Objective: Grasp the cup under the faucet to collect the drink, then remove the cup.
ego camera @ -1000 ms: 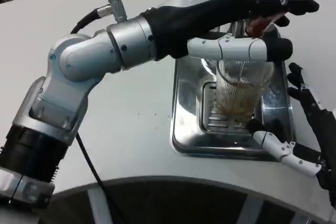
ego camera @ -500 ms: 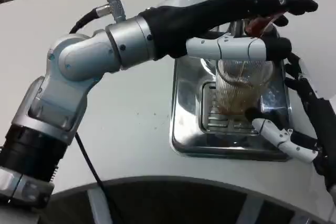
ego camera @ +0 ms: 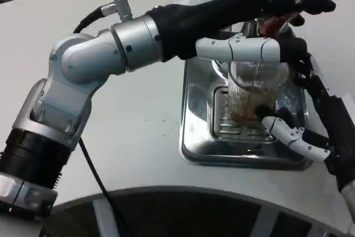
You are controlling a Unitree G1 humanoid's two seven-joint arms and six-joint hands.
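The left forearm point(ego camera: 89, 67) is silver with a black cable point(ego camera: 91, 20); both hands have white and black fingers.

No readable text, label, brand, number or sign anywhere

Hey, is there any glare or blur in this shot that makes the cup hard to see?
In the head view, the steel drip tray throws bright mirror reflections around the ribbed clear cup; the cup's rim hides behind the left hand; the amber drink inside stays readable; the right hand near the picture's edge looks slightly soft.
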